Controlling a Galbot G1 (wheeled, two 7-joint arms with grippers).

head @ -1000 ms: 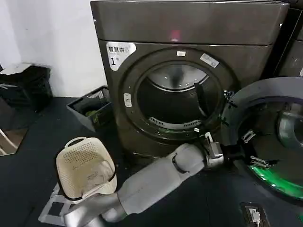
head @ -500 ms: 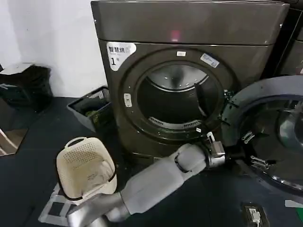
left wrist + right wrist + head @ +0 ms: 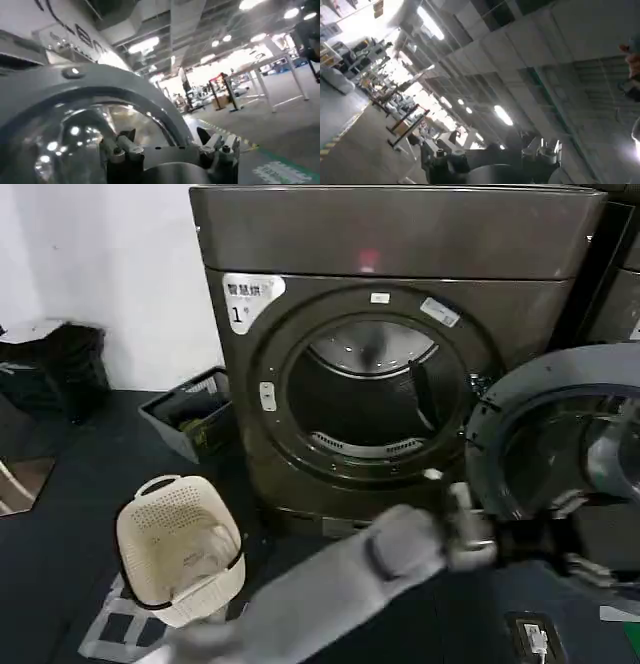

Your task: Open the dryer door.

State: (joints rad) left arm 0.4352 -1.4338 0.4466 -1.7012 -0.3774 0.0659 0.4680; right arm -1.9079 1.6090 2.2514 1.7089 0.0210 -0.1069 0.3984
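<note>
The big dark grey-bronze metallic front-loading dryer (image 3: 400,354) stands against the white wall, a white "1" label (image 3: 248,296) on its upper left front and a small pink light (image 3: 369,258) on its top panel. Its drum mouth gapes open, and the pale perforated drum (image 3: 368,389) shows inside. The large round dryer door (image 3: 540,444), with a dark grey plastic back rim around tinted glass, is swung out to the machine's right, its inner face turned towards the robot.

The left arm, grey and smooth, reaches across the dark floor (image 3: 90,474) from the lower left, and the left pincer (image 3: 545,536) sits at the door's lower inner rim; it is wide open and does not grip the rim. In the left wrist view the door's grey rim (image 3: 85,85) and glass bulge just ahead of the fingers (image 3: 117,150). The right wrist view shows the right pincer (image 3: 492,155) parted, holding nothing, pointing up towards a ceiling with strip lights.

A cream perforated plastic laundry basket (image 3: 180,549) stands on the floor to the dryer's front left, well apart from the door, and a dark open bin (image 3: 190,419) sits beside the machine's left side.
</note>
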